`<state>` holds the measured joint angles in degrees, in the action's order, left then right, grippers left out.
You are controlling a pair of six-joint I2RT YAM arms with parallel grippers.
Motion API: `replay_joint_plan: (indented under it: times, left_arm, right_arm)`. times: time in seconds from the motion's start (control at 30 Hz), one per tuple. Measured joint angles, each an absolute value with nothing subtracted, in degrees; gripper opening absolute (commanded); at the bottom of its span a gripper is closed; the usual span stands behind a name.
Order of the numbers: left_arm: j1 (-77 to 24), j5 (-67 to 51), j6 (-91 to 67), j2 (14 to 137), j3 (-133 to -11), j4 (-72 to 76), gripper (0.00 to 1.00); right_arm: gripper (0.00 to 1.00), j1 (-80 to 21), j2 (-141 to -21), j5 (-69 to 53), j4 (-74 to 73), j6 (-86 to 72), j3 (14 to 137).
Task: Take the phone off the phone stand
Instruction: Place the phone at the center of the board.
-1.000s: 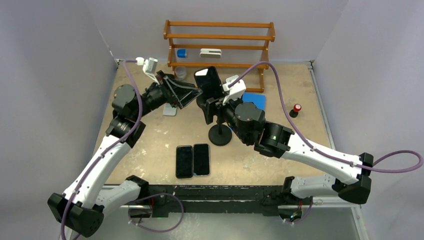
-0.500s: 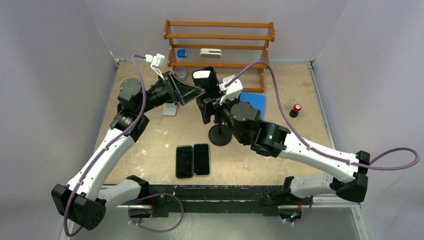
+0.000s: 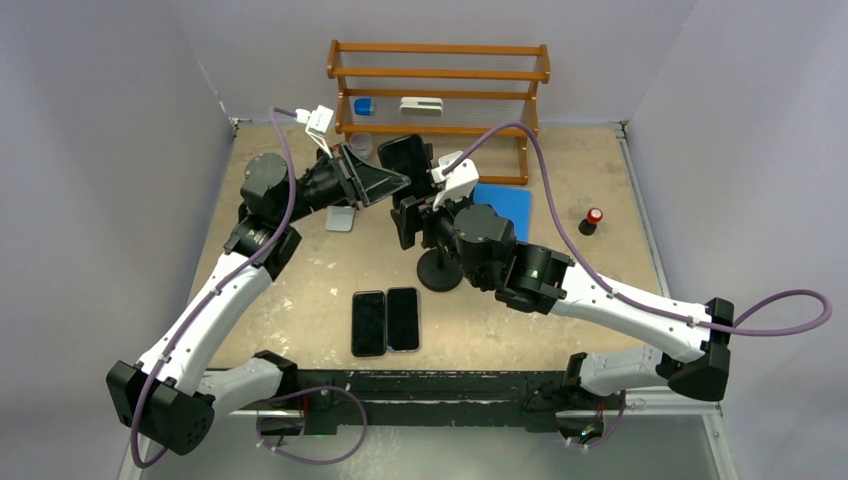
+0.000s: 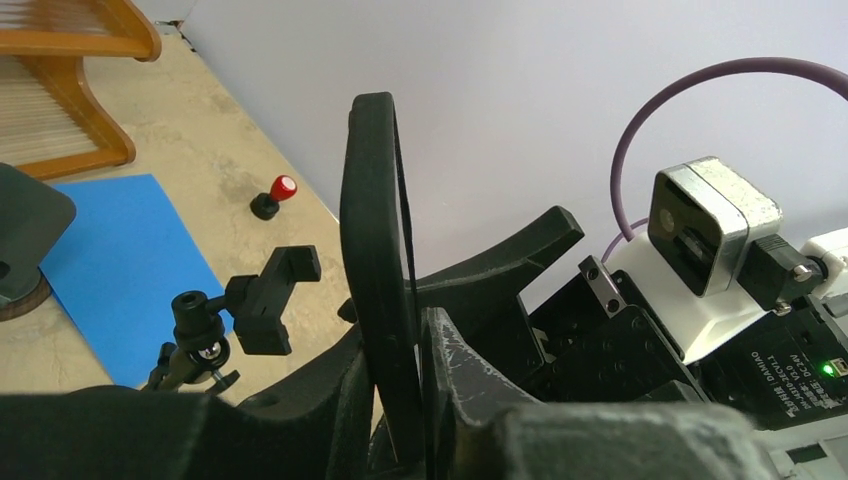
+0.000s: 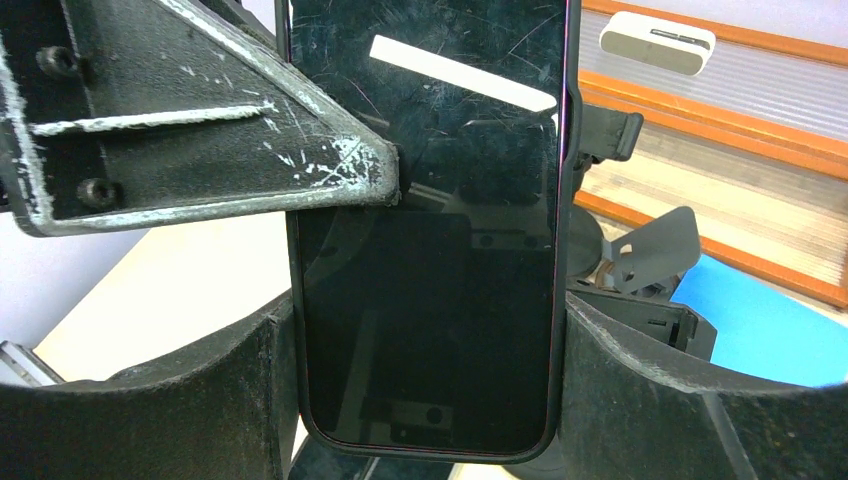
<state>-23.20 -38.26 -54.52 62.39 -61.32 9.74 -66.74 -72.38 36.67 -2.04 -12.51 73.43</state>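
**ITEM:** phone (image 5: pixel 425 230), one dark slab handset.

**LOCATION, near to far.**
- Two spare phones (image 3: pixel 368 322) are lying flat, side by side, on the table (image 3: pixel 300 270) near the arm bases.
- Beyond them the phone stand (image 3: pixel 440 272) is sitting on its round base.
- Just past it, the item is standing upright off the table, between both grippers.
- The stand's clamp (image 4: pixel 268 298) is showing empty in the left wrist view, apart from the handset. The item is therefore judged to be clear of the holder.
- Further back a blue mat (image 3: pixel 508 203) is lying flat and a red-capped piece (image 3: pixel 594 216) is standing off to the right.
- A wooden rack (image 3: pixel 440 73) is standing along the far edge.

**HOLD.**
- The right gripper (image 5: pixel 427 330) is spanning the phone's width, its fingers (image 5: pixel 200 400) pressing on the two long edges low down.
- The left gripper (image 4: pixel 400 350) is reaching in from the side, its fingers (image 4: pixel 450 350) pinching glass face and back. Only the thin body is keeping them apart.

**HANDLING (judged).**
- The item is looking rigid, thin and fairly light.
- The glass face is likely slippery and breakable.
- The long edges are offering the surest purchase.
- A face-and-back pinch is risking a slide.
- Two grips working against each other are risking a twist, so one hold should be leading.

**APPEARANCE.**
- The screen is showing black and unlit, reflecting a bright strip.
- Fine scratches and smudges are showing on the glass.
- The corners are rounded, and a thin reddish line is running down the right edge.
- Edge-on, it is reading as slim.
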Motion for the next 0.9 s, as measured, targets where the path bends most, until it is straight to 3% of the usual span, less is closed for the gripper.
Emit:
replay_joint_plan:
  times: [0.13, 0.2, 0.33, 0.47, 0.6, 0.9]
  left_arm:
    - [-23.1, -38.3, -55.0, 62.6, -61.3, 9.8, 0.0]
    - [-23.1, -38.3, -55.1, 62.7, -61.3, 9.8, 0.0]
    - [-23.1, -38.3, -55.5, 62.7, -61.3, 10.0, 0.0]
    - [-23.1, -38.4, -56.6, 62.6, -60.7, 11.3, 0.0]
    - [-23.0, -39.0, -57.6, 62.1, -59.4, 12.5, 0.0]
    - [-23.0, -39.9, -58.1, 59.6, -58.6, 13.5, 0.0]
  right_arm:
    - [0.01, -66.7, -72.4, 36.8, -2.0, -12.4, 73.4]
    - [0.17, -66.7, -72.4, 36.7, -2.1, -12.4, 73.4]
    - [0.64, -66.7, -72.4, 36.4, -2.1, -12.4, 73.4]
    - [0.91, -66.7, -72.1, 35.6, -2.2, -12.6, 73.4]
    - [0.99, -66.8, -70.7, 31.7, -1.8, -13.5, 73.3]
    - [0.99, -66.7, -64.3, 24.9, -0.4, -15.7, 71.0]
